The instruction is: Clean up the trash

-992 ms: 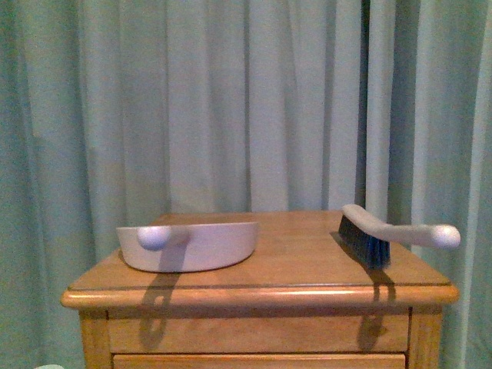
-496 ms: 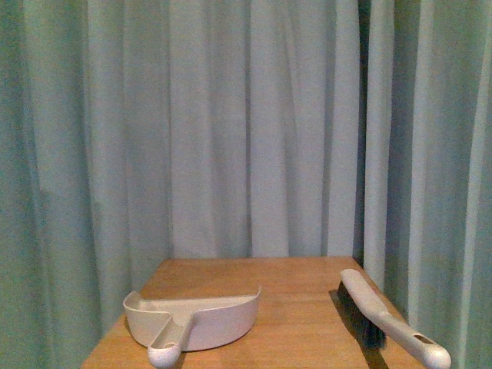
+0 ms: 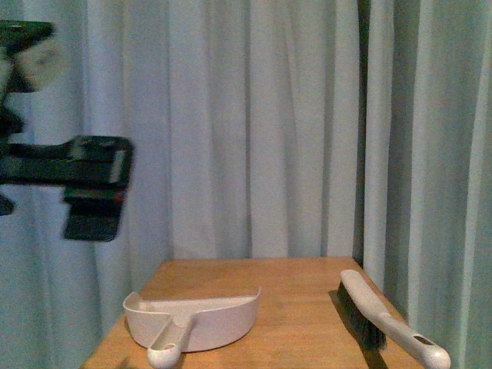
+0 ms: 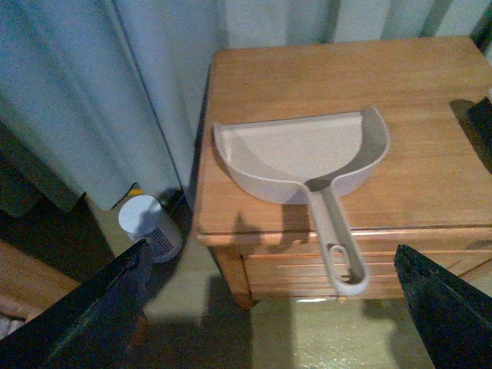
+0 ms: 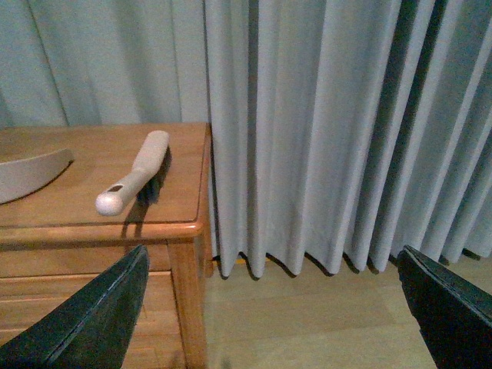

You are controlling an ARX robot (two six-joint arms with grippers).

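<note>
Left tool [image 4: 270,257] released: its two dark fingers spread wide at the frame edges in the left wrist view, nothing between them. It is up high, looking down on the bench [image 4: 430,177]. Right tool [image 5: 273,257] also released, fingers wide apart, empty, held low off the bench's right side over the floor [image 5: 307,323]. In the front view the left arm [image 3: 84,181] shows as a dark blurred shape at upper left, above bench level. Beige dustpan [image 3: 192,319] sits on the left part of the bench, open mouth toward the curtain [image 3: 254,131], handle pointing at the robot and overhanging the front edge. Hand brush [image 3: 380,315] lies bristles down on the right part, well apart from the dustpan, handle toward the robot. White cylinder [image 4: 146,223] stands on the floor beside the bench's left side. Trash: cannot tell where it is, no view shows a paper wad clearly.
</note>
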